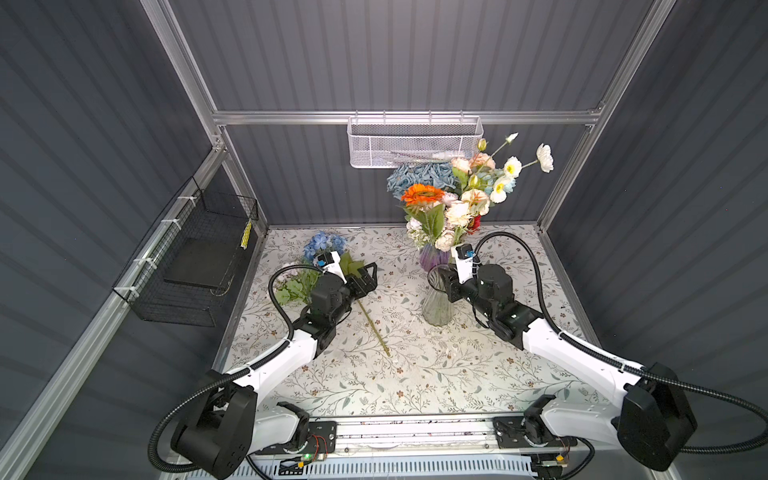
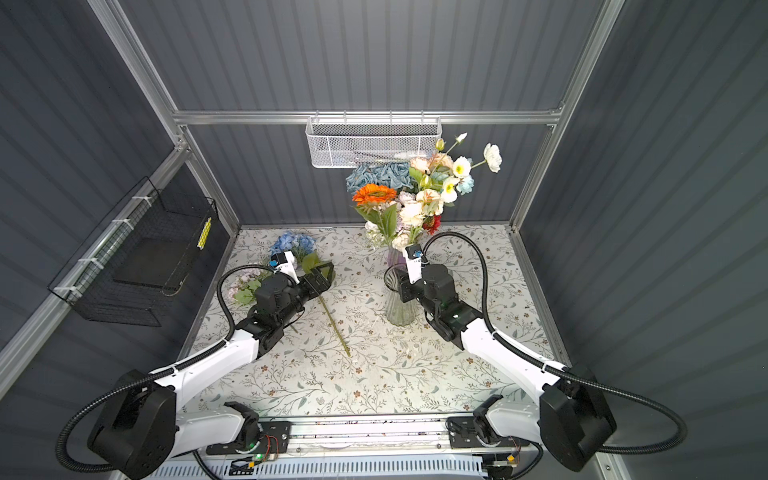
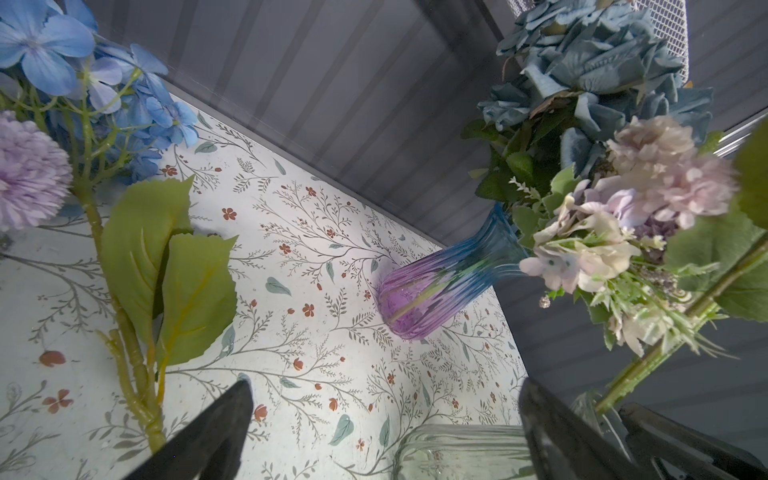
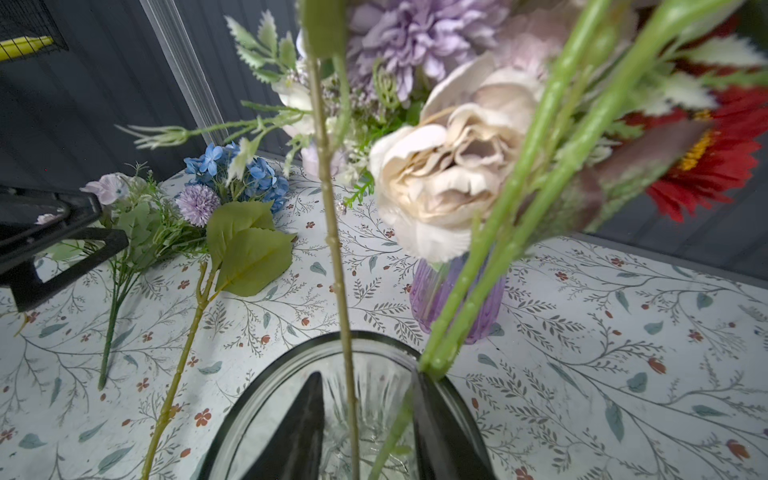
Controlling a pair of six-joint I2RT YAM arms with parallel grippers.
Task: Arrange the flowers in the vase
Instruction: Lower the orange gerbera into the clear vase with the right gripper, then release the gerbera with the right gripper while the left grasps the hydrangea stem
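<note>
A clear glass vase stands right of the table's middle, with a purple vase just behind it. A tall bunch of flowers rises from the two, with an orange head at the front. My right gripper hangs open over the clear vase's rim. A thin stem passes between its fingers and thick green stems lean by one finger. A blue hydrangea and a lilac spray lie at the left. My left gripper is open and empty over the hydrangea's stem.
A white mesh basket hangs on the back wall above the bunch. A black wire basket is fixed to the left wall. The table has a floral covering and grey walls close it in on three sides.
</note>
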